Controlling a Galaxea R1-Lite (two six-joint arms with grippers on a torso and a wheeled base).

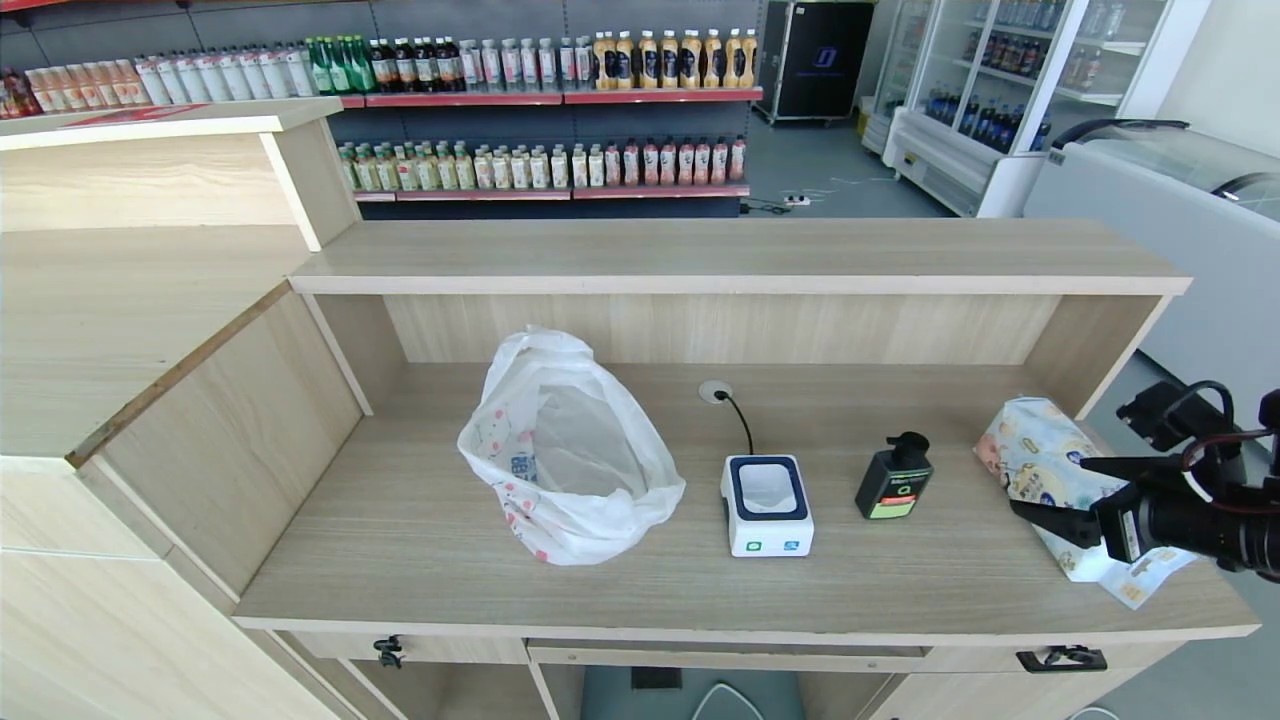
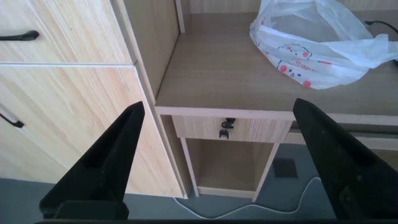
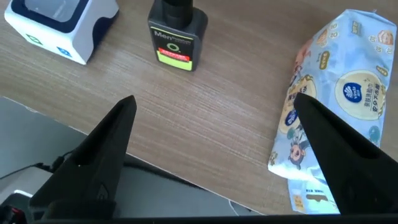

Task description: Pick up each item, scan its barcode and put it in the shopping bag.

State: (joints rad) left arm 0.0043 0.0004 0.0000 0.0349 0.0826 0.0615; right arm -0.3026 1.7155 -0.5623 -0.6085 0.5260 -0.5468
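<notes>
A white plastic shopping bag (image 1: 570, 460) (image 2: 317, 43) stands open on the wooden counter (image 1: 400, 540), left of centre. To its right sit a white and blue barcode scanner (image 1: 766, 503) (image 3: 59, 25), then a black pump bottle (image 1: 893, 478) (image 3: 176, 40), then a patterned tissue pack (image 1: 1040, 455) (image 3: 339, 106) lying at the far right. My right gripper (image 1: 1065, 495) (image 3: 217, 155) is open at the near end of the tissue pack, holding nothing. My left gripper (image 2: 217, 168) is open and empty, raised in front of the counter's left corner.
A raised back shelf (image 1: 740, 255) and side walls enclose the counter. The scanner's cable (image 1: 742, 420) runs to a hole at the back. Drawers with black handles (image 1: 1060, 658) (image 2: 226, 127) sit under the front edge. A cabinet (image 2: 62, 93) stands to the left.
</notes>
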